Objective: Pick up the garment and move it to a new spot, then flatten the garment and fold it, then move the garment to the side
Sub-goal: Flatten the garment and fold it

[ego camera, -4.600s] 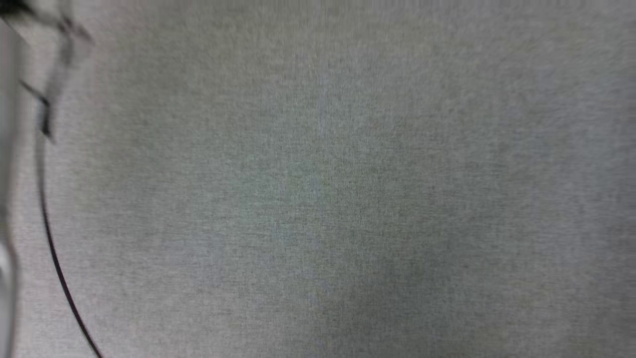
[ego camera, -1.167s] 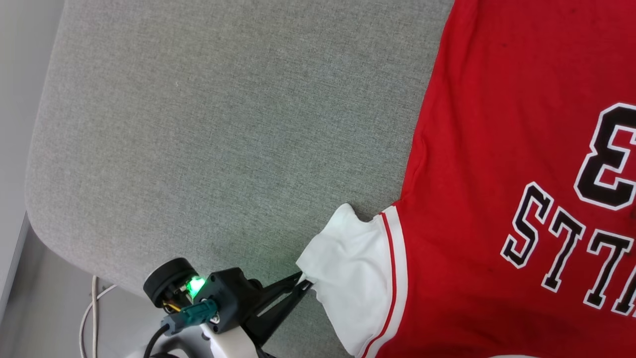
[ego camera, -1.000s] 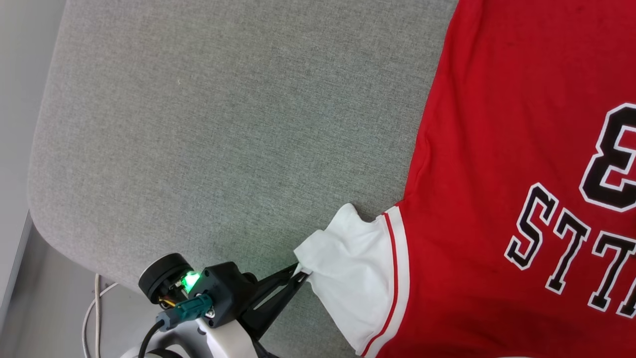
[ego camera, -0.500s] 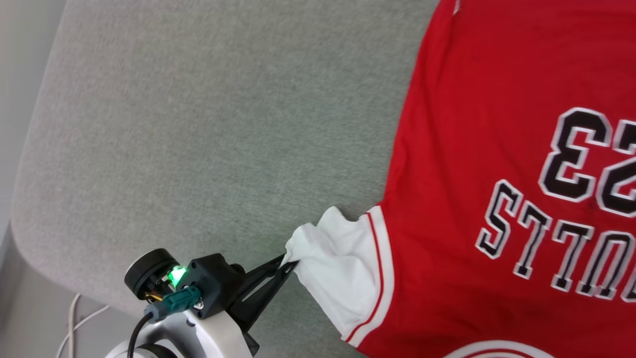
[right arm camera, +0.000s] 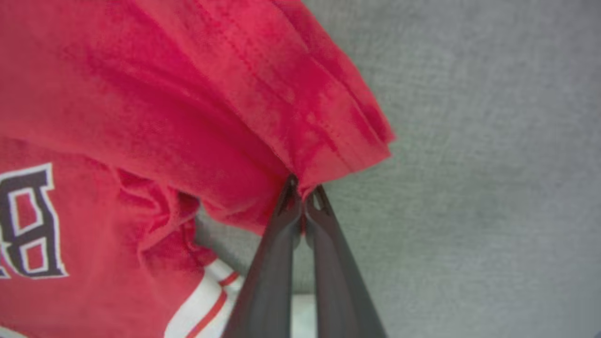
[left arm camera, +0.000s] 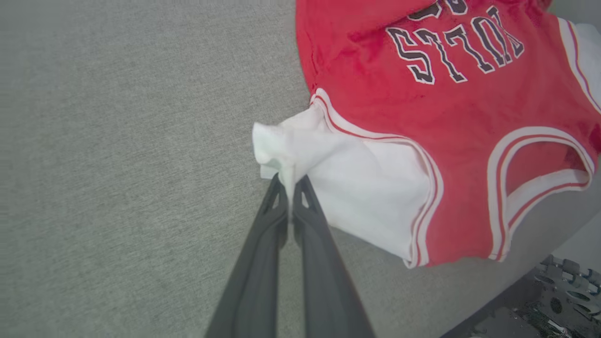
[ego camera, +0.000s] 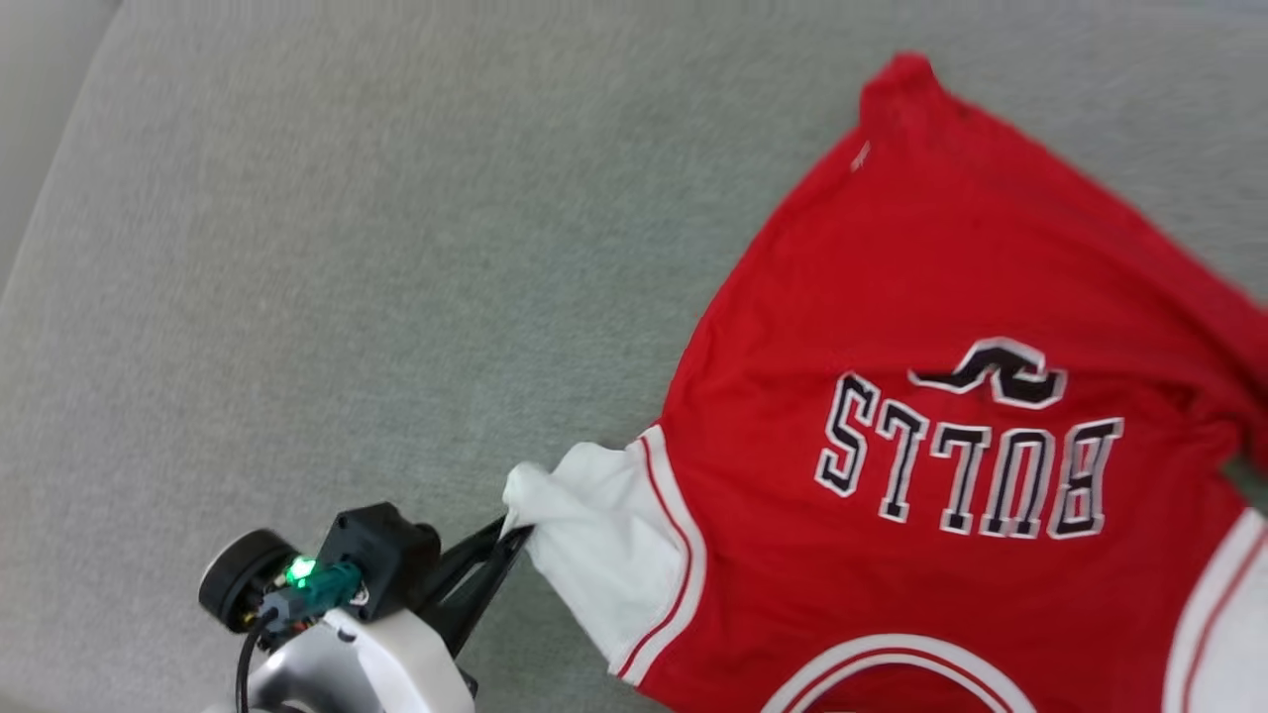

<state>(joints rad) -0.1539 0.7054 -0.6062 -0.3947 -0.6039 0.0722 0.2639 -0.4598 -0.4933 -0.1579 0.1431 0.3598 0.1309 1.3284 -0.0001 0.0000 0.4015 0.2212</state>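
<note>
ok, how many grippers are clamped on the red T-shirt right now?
2. The left gripper pinches the white sleeve of the red short-sleeved T-shirt; the right gripper pinches its red edge.

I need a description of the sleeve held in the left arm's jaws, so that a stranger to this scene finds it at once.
On the wide grey fabric surface spreads a red T-shirt with black, white-edged lettering. A white sleeve juts from its side towards the left gripper. Unlike the other white sleeve, its bunched tip is pinched in shut jaws.
</note>
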